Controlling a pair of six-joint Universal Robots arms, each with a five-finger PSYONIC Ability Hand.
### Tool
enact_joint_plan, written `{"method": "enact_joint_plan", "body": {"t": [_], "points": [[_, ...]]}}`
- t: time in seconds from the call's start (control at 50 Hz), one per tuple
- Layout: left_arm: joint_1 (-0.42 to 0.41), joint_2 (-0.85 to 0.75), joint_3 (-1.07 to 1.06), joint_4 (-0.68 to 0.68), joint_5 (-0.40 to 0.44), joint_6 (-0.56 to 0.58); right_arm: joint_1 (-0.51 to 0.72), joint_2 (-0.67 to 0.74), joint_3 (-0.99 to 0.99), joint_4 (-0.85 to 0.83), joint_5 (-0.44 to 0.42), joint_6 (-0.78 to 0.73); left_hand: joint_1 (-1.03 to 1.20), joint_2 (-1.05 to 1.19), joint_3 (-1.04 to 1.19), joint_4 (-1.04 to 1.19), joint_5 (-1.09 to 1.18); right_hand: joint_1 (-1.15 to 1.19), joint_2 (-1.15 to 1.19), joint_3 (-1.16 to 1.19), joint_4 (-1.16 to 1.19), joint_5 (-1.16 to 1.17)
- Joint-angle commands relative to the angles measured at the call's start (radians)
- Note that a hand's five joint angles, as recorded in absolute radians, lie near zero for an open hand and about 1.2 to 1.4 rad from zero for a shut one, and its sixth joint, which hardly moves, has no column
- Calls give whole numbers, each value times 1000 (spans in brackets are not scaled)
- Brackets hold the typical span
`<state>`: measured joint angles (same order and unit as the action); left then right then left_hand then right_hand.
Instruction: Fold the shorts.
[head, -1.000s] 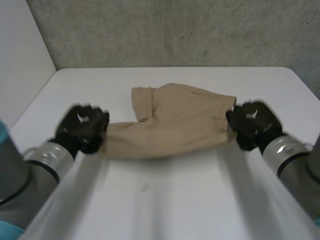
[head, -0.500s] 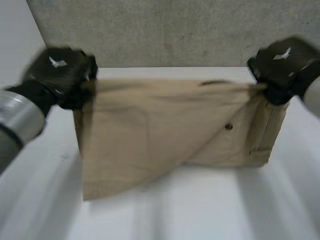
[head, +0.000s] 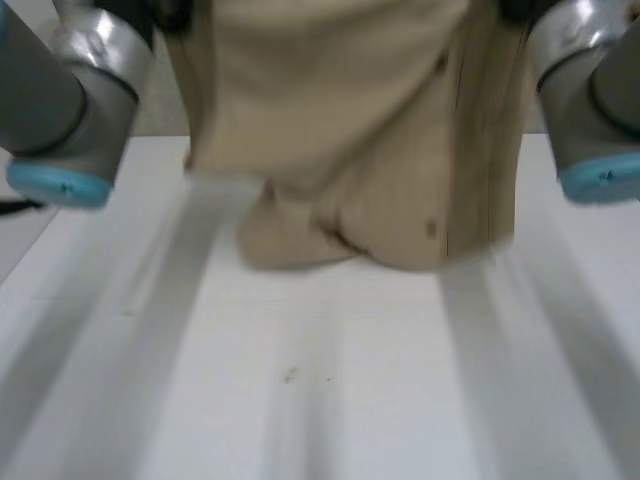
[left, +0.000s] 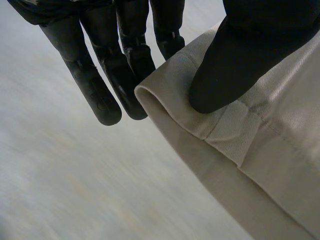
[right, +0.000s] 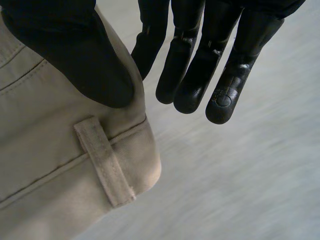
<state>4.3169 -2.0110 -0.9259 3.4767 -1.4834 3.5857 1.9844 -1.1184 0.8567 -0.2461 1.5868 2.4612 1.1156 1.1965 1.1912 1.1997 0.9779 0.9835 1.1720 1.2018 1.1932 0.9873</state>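
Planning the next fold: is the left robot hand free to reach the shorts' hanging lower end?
Probably not. The left robot hand pinches the shorts at a leg hem, holding them up; letting go would likely drop that side.

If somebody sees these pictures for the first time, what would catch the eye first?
The beige shorts hang high between the left arm and the right arm, over the white table. In the wrist views, the left hand pinches a leg hem and the right hand a corner of the waistband between thumb and fingers, close to a belt loop.
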Motion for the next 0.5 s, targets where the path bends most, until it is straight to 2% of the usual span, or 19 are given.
{"method": "enact_joint_plan", "body": {"t": [0.02,0.14,0.32,0.4,0.44,0.5], "points": [[6,150,-152,202,-51,-169,14,-147,143,-138,7,16,281,200,205,197,244,413,224,194,203,234],[7,150,-281,115,-34,-180,21,-150,306,23,2,36,281,200,205,197,244,413,224,194,203,234],[20,94,-537,84,31,-179,21,-133,519,67,-5,94,281,200,205,197,244,413,224,194,203,234],[20,32,-640,79,31,-174,20,-55,564,70,-16,91,281,200,205,197,244,413,224,194,203,234],[21,9,-677,76,31,-171,25,37,574,99,-16,88,281,200,205,197,244,413,224,194,203,234],[21,-5,-754,68,31,-154,22,69,576,149,-16,84,281,200,205,197,244,413,224,194,203,234]]}}
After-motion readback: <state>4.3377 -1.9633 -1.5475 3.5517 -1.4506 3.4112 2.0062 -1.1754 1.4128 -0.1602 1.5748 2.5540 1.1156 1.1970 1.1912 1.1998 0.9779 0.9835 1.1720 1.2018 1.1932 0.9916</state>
